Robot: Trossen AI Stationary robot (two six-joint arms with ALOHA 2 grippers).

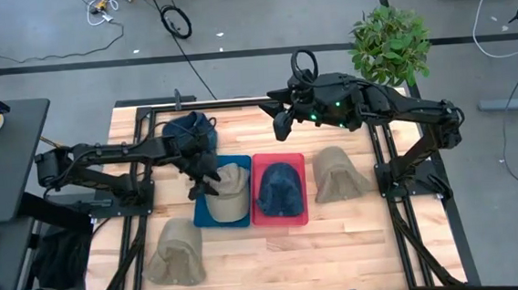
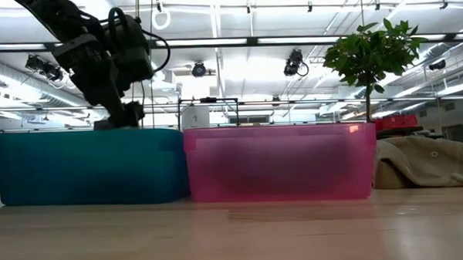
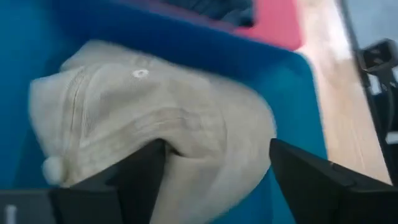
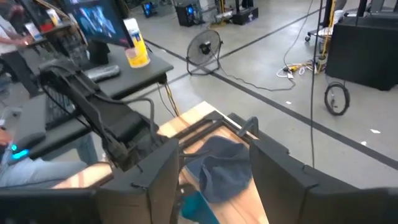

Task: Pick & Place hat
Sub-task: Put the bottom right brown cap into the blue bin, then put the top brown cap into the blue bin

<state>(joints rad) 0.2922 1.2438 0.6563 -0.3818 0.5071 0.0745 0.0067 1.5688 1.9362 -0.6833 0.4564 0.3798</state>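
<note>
I have the left gripper (image 1: 203, 181) down at the blue bin (image 1: 211, 218), its fingers spread apart with the beige cap (image 1: 228, 189) lying between and just beyond them. In the left wrist view the cap (image 3: 155, 118) fills the space between the two dark fingers (image 3: 130, 174), crown up, with its little top button showing, and nothing is clamped yet as far as I can tell. The cap sits inside the blue bin, which stands touching the red bin (image 1: 281, 218) that holds a dark blue cap (image 1: 278, 187).

I judge this cap to be light and soft — cloth that folds and bunches rather than holding shape, so a pinch on the loose crown would likely just gather fabric. The brim should be the stiffest part, and a fold of the crown near its seam the next best, so I would close on one of those. It is not fragile and not slippery, though it may drag on the bin wall as it lifts.

My right gripper (image 1: 287, 120) hangs above the far side of the table (image 1: 339, 240), fingers parted and empty, looking toward another dark blue hat (image 1: 189, 129) near the back left corner. Two more beige hats lie on the bare table — one at front left (image 1: 177, 251), one (image 1: 337, 173) right of the red bin.
</note>
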